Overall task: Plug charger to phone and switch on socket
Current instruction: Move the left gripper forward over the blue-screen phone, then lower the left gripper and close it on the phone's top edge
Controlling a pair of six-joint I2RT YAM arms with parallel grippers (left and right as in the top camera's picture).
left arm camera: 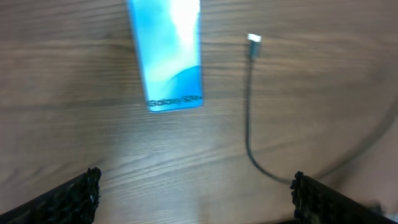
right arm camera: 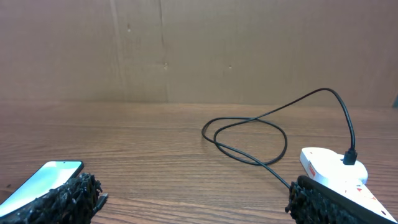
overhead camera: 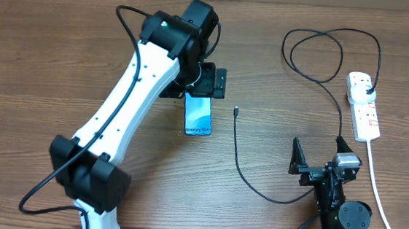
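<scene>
The phone (overhead camera: 198, 115) lies flat on the table with its blue screen lit; it also shows in the left wrist view (left arm camera: 166, 56) and the right wrist view (right arm camera: 43, 178). The charger cable (overhead camera: 247, 178) runs from its loose connector tip (overhead camera: 237, 112), just right of the phone, in a loop to its black plug (overhead camera: 367, 91) seated in the white socket strip (overhead camera: 363, 105). My left gripper (overhead camera: 208, 80) hovers over the phone's far end, open and empty (left arm camera: 194, 194). My right gripper (overhead camera: 320, 159) is open and empty near the front right (right arm camera: 193, 199).
The strip's thick white cord (overhead camera: 378, 190) runs toward the front edge past my right arm. A brown board wall (right arm camera: 199, 50) stands behind the table. The cable loops wide at the back right (overhead camera: 319, 54).
</scene>
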